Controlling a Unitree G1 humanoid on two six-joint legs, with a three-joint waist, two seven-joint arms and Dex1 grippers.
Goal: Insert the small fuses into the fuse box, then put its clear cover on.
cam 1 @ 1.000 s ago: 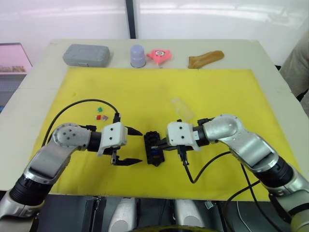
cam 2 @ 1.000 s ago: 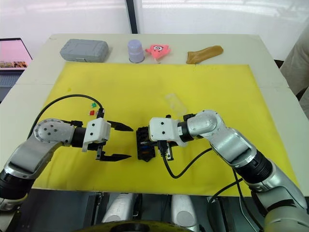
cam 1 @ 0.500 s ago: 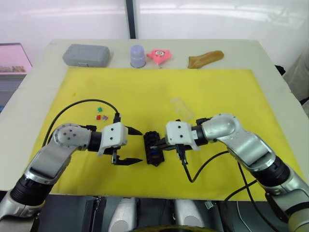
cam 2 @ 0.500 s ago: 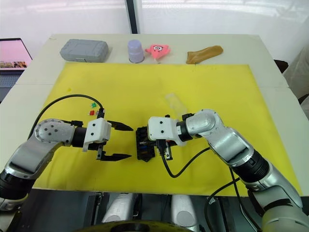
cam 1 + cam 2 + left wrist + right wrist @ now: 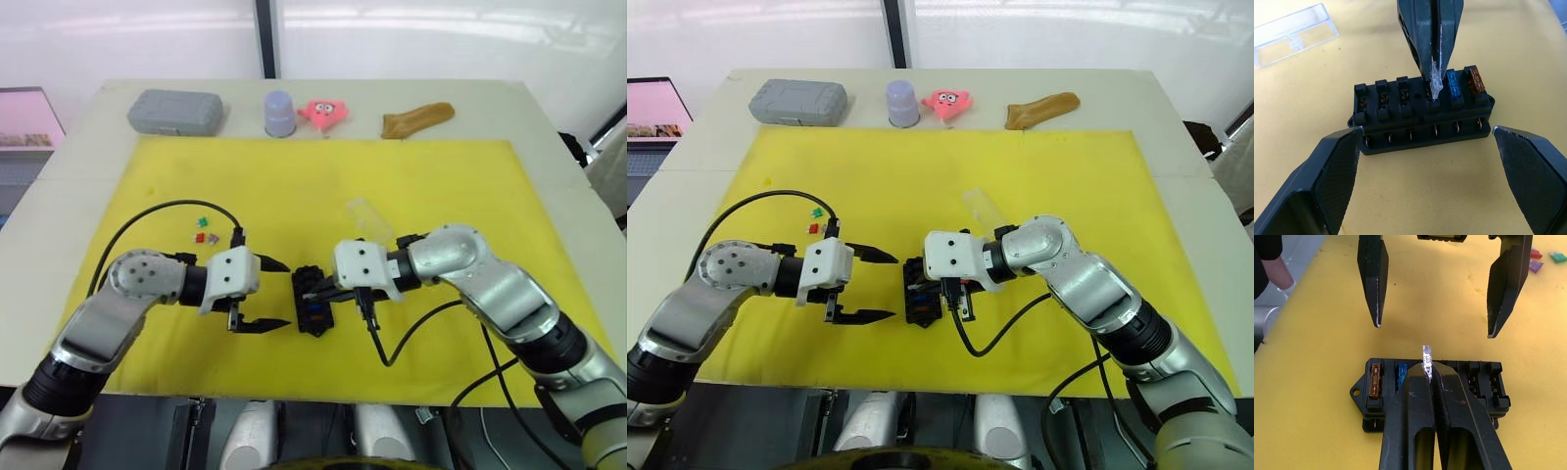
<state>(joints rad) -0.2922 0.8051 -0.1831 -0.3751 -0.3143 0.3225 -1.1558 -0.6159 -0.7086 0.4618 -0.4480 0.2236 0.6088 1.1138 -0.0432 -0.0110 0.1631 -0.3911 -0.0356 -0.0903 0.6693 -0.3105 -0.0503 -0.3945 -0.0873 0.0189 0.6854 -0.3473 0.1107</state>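
Note:
The black fuse box point(image 5: 312, 301) lies on the yellow mat between my grippers. A blue fuse point(image 5: 1453, 83) and a brown fuse point(image 5: 1475, 81) stand in the two slots at one end. My right gripper point(image 5: 1427, 374) is shut on a clear grey fuse point(image 5: 1436, 85), whose lower end meets the slot beside the blue one. Just left of the box, my left gripper point(image 5: 284, 295) is open, with one finger toward each end of it. Loose small fuses point(image 5: 204, 230), green, red and purple, lie further left. The clear cover point(image 5: 367, 220) rests behind the box.
Along the table's far edge sit a grey case point(image 5: 174, 111), a lavender cup point(image 5: 280, 114), a pink toy point(image 5: 326, 113) and a brown object point(image 5: 416, 119). A black cable point(image 5: 162, 211) loops over the mat by my left arm. A person's hand point(image 5: 1278, 276) shows beyond the mat.
My right gripper has crept slightly left over the fuse box, still holding the fuse. The left gripper has stayed put. The person at the right edge has drawn back.

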